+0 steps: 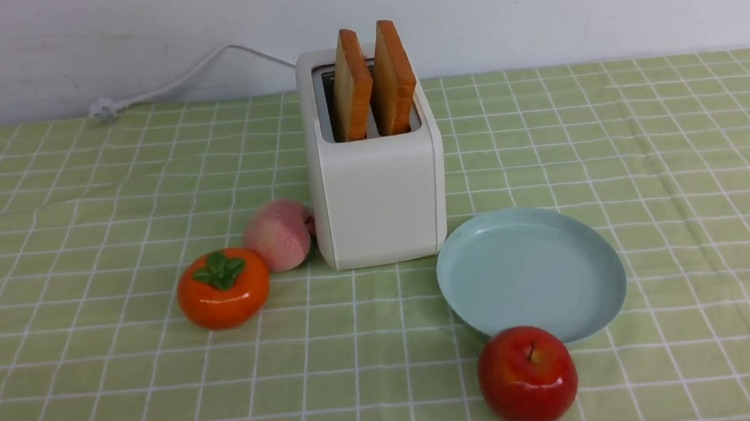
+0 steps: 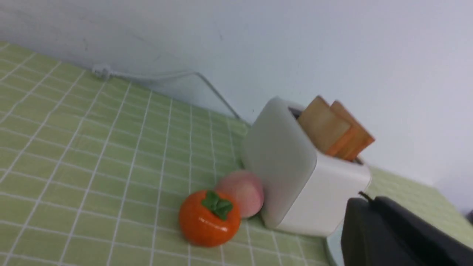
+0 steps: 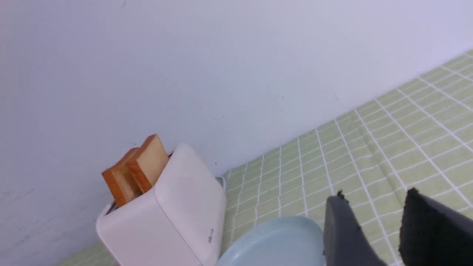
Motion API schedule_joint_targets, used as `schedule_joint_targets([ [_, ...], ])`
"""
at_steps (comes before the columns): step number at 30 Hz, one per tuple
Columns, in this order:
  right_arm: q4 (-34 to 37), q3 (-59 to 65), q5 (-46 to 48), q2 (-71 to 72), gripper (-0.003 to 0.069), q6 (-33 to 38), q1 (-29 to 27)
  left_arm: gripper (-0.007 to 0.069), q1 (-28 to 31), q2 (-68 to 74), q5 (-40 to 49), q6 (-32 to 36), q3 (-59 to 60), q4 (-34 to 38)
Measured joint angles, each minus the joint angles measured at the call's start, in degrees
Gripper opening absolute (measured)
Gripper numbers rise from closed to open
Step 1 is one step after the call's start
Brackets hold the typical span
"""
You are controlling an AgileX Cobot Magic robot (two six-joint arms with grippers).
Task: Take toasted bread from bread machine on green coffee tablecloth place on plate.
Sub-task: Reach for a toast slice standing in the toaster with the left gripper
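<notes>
Two slices of toasted bread (image 1: pixel 351 88) (image 1: pixel 395 79) stand upright in the slots of the cream-white bread machine (image 1: pixel 380 195), which sits on the green coffee tablecloth (image 1: pixel 60 206). The pale blue-green plate (image 1: pixel 533 277) lies empty just right of the machine and nearer to me. Neither arm shows in the front view. In the left wrist view my left gripper (image 2: pixel 370 200) is shut with nothing in it, held apart from the bread machine (image 2: pixel 295 173) and its toasted bread (image 2: pixel 329 127). My right gripper (image 3: pixel 375 195) stands open over the cloth beside the plate (image 3: pixel 273 244), well short of the toasted bread (image 3: pixel 136 173).
An orange persimmon (image 1: pixel 223 288) and a pink peach (image 1: pixel 278 234) sit against the machine's left side. A red apple (image 1: pixel 527 375) rests at the plate's near rim. The white power cord (image 1: pixel 187 76) trails along the wall behind.
</notes>
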State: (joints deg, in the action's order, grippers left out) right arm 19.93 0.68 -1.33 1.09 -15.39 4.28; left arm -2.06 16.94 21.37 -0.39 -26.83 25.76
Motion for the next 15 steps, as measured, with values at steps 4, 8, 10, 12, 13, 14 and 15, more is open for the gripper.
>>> schedule_joint_targets([
  [4, -1.9, -9.1, 11.4, -2.4, 0.0193, 0.7, 2.7, -0.0013, -3.1, 7.9, -1.1, 4.9, -2.0, 1.8],
  [8, -5.4, -22.2, 25.5, -9.6, 0.0092, 8.2, 6.4, -0.0013, -7.5, 16.3, -3.7, 9.9, -4.3, 4.5],
  [10, -5.8, -27.9, 31.8, -13.2, 0.0053, 12.5, 7.8, -0.0013, -9.3, 20.1, -4.7, 12.2, -5.9, 5.7],
  [12, -5.5, -35.4, 40.1, -18.3, 0.0016, 17.7, 9.3, -0.0013, -13.7, 25.8, -6.3, 16.2, -8.7, 6.6],
  [13, -5.4, -36.5, 41.3, -19.0, 0.0012, 18.4, 9.4, -0.0013, -14.0, 26.3, -6.4, 16.5, -9.0, 6.6],
  [14, -5.2, -38.6, 43.3, -20.5, 0.0006, 20.1, 9.6, -0.0013, -15.7, 28.6, -7.0, 17.8, -10.4, 6.7],
  [15, -4.6, -41.3, 46.0, -22.5, 0.0003, 21.7, 9.7, -0.0013, -18.8, 31.4, -8.0, 19.7, -12.2, 6.8],
])
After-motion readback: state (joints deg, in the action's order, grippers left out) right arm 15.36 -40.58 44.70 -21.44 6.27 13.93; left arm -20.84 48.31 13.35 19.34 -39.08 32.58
